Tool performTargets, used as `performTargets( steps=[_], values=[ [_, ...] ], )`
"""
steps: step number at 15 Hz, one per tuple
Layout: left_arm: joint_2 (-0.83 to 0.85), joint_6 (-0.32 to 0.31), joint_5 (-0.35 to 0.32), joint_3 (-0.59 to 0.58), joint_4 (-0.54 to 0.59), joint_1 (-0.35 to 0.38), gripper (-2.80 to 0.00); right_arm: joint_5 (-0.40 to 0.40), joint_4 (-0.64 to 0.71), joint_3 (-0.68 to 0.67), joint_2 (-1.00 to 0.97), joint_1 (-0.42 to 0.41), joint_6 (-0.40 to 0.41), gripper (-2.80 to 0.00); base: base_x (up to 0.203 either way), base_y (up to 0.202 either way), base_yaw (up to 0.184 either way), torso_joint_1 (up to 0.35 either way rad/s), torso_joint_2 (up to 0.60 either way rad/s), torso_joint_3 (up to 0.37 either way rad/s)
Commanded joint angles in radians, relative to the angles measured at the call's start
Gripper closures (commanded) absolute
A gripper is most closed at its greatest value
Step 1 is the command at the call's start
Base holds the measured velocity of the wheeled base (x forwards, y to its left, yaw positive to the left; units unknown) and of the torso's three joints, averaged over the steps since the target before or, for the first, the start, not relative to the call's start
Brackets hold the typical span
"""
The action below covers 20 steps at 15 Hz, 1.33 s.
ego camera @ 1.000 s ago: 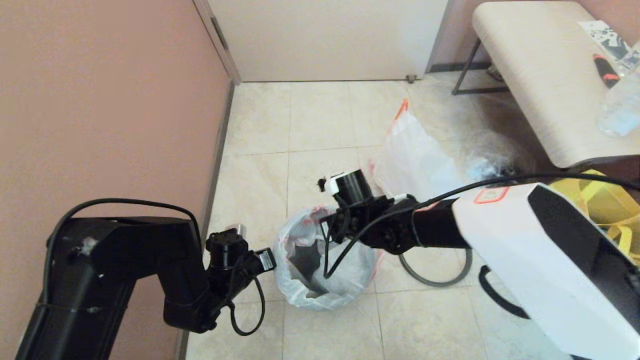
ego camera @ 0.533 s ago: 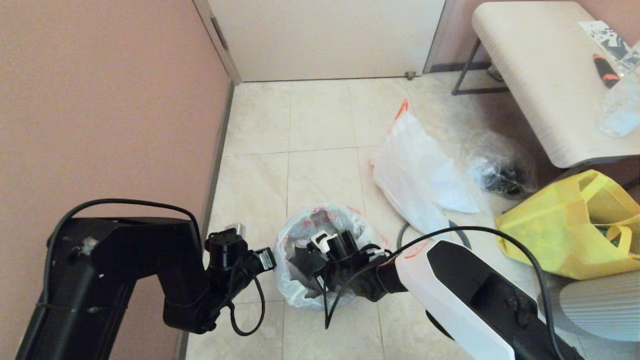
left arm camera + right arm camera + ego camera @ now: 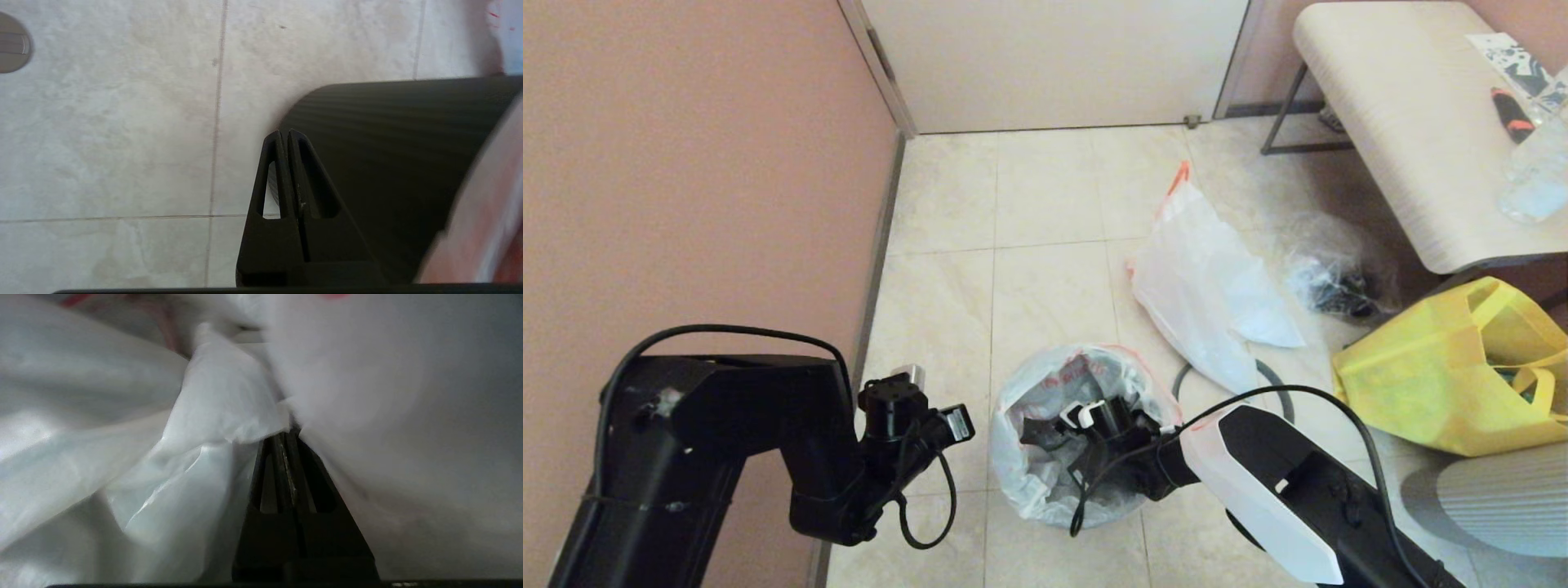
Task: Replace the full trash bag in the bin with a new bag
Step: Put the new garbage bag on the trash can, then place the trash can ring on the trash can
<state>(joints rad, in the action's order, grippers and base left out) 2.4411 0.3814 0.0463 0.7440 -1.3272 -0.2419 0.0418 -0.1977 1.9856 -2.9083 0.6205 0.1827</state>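
Note:
The bin (image 3: 388,155) stands on the floor tiles with the new bag (image 3: 1054,376) draped over its mouth, orange-red print showing at the far side. My right gripper (image 3: 286,435) reaches down inside that bag, shut and empty among the folds of its white film; the head view hides its fingers. My left gripper (image 3: 960,425) hangs shut and empty beside the bin's left wall, close to it (image 3: 284,132). The full trash bag (image 3: 1201,286) lies on its side on the floor beyond the bin, one orange handle pointing away.
A thin grey ring (image 3: 1272,382) lies on the floor right of the bin. Farther right are a clear film bag with dark items (image 3: 1339,282), a yellow bag (image 3: 1437,367) and a grey ribbed object (image 3: 1494,498). A bench (image 3: 1405,122) stands at the back right, a wall (image 3: 686,163) on the left.
My right arm has dropped from above the bin down into the bag's opening. The bin and bag have shifted slightly right. The left arm has not moved.

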Motion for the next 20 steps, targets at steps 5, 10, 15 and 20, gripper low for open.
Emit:
performTargets(
  steps=[5, 10, 15, 20],
  values=[
    [0.001, 0.002, 0.001, -0.003, -0.026, 0.001, 0.00, -0.011, 0.004, -0.226, 0.376, 0.090, -0.180, 0.00, 0.000, 0.000, 0.000, 0.000, 0.00, 0.000],
    [0.006, 0.000, 0.001, -0.002, -0.024, 0.001, 0.00, -0.020, 0.018, -0.662, 0.820, 0.048, -0.351, 0.00, 0.000, 0.000, 0.000, 0.000, 0.00, 0.000],
    [0.009, -0.011, 0.003, -0.004, -0.025, -0.008, 0.00, -0.023, 0.008, -0.939, 0.898, -0.407, -0.351, 0.00, 0.000, 0.000, 0.000, 0.000, 0.00, 0.000],
    [0.017, -0.019, 0.009, -0.005, -0.026, -0.010, 0.00, -0.035, -0.175, -0.840, 0.463, -0.652, -0.146, 0.00, 0.000, 0.000, 0.000, 0.000, 0.00, 0.000]
  ],
)
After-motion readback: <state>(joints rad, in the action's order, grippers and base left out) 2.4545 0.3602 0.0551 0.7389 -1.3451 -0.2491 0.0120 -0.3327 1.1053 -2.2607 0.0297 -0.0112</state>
